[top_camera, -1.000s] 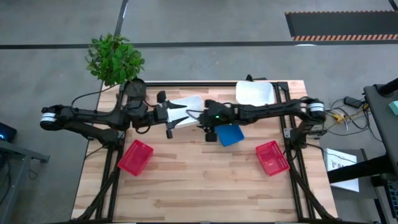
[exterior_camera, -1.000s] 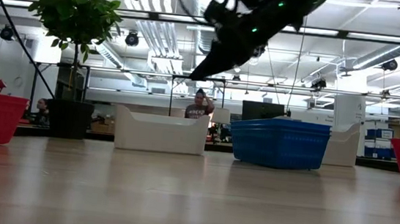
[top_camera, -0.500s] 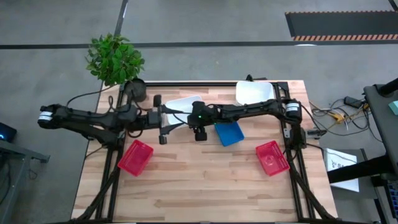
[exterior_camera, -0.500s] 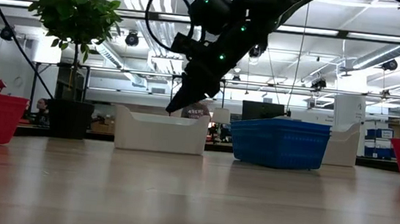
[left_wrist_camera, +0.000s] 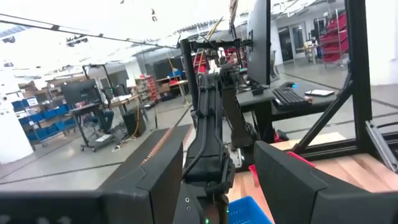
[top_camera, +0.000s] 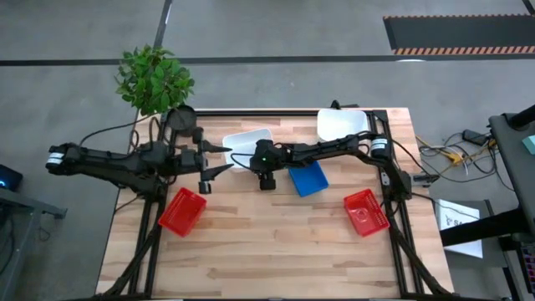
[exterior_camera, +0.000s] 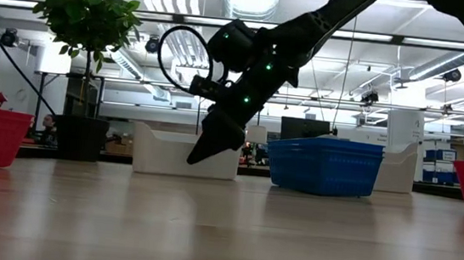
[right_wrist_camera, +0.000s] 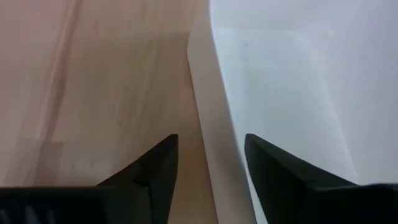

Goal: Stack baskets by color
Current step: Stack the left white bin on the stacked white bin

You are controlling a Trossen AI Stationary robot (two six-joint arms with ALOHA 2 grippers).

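Now the right gripper [top_camera: 248, 162], fingers spread, straddles the near wall of a white rounded-corner plastic basket [top_camera: 247, 144] at the table's rear centre, its long axis running left to right, slightly tilted. Well above it and off to the left, the left gripper [top_camera: 224, 159] hovers released, grasping nothing.

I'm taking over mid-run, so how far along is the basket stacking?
Nothing visibly stacked: on the table sit two white baskets, a blue basket and two red baskets, all apart. In hand: the right hand, open, straddles the near white basket's rim. The left hand hangs open well above it and off to the left, empty. Left: pairing every colour.
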